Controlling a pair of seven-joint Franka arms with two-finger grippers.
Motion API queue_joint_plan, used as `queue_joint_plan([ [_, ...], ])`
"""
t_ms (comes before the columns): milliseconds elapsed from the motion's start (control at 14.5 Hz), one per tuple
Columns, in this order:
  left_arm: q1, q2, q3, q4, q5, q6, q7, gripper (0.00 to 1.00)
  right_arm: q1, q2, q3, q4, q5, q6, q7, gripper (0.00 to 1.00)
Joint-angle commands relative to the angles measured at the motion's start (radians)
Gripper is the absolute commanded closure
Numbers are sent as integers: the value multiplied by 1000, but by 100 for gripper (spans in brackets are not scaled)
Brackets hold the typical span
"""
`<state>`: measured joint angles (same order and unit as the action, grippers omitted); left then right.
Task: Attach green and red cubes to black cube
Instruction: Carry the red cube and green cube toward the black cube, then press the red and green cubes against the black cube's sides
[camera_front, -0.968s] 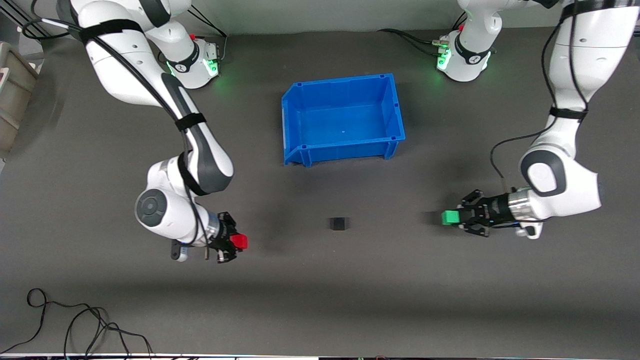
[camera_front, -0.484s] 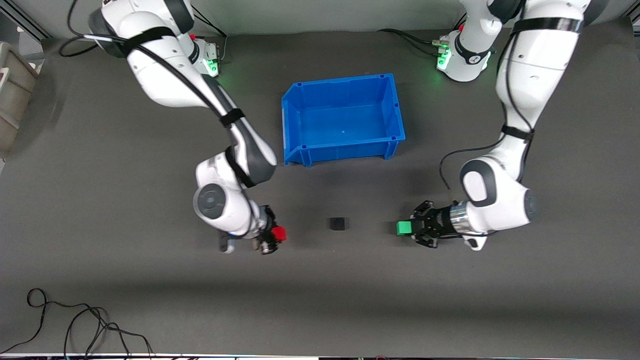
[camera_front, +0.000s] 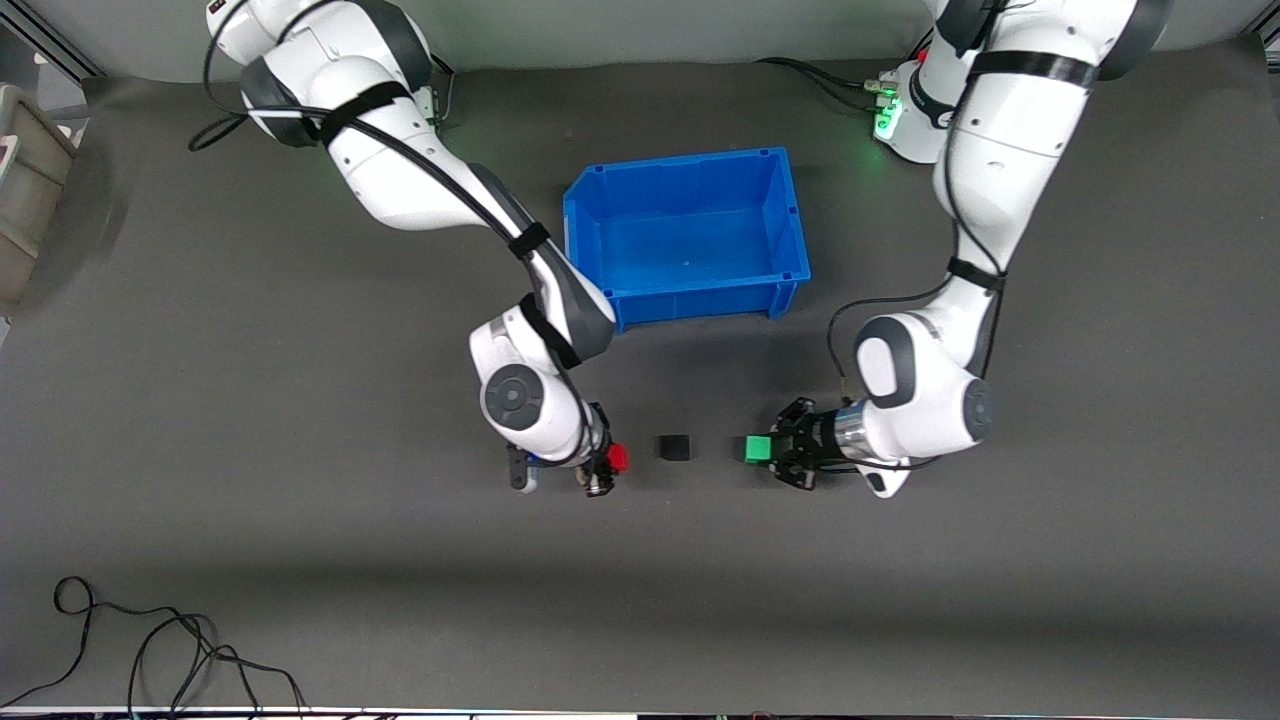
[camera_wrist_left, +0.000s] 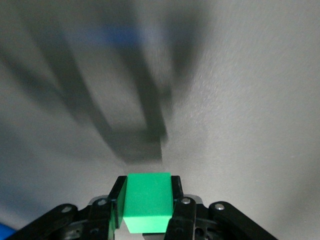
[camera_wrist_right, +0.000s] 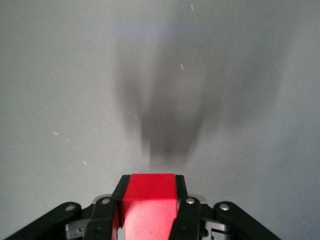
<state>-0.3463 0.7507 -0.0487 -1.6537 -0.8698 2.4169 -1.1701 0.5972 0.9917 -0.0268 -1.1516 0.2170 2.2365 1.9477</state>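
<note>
Dark tabletop (camera_front: 300, 560): black cube (camera_front: 675, 447) mid-table. Left gripper (camera_front: 766, 450) clamps green cube (camera_front: 757, 448); right gripper (camera_front: 612, 461) clamps red cube (camera_front: 618, 458), flanking it, apart.

Three small cubes: one red cube (camera_front: 618, 458) (camera_wrist_right: 148, 206), one black cube (camera_front: 675, 447), one green cube (camera_front: 757, 449) (camera_wrist_left: 146, 201); one blue bin (camera_front: 583, 229); two arms, two grippers; one loose cable (camera_front: 160, 650) at seven o'clock

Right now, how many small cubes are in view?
3. The black cube sits on the table, nearer the camera than the blue bin. The red cube is in the right gripper, the green cube in the left gripper, flanking it.
</note>
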Motion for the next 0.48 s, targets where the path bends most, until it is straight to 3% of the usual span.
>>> queue_joint_plan([
  [0, -48, 30, 17, 31, -1, 39, -23, 95, 33, 50, -13, 70, 7, -9, 37, 100],
  [415, -100, 64, 16, 80, -15, 57, -40, 95, 56, 87, -13, 75, 7, 69, 80, 100],
])
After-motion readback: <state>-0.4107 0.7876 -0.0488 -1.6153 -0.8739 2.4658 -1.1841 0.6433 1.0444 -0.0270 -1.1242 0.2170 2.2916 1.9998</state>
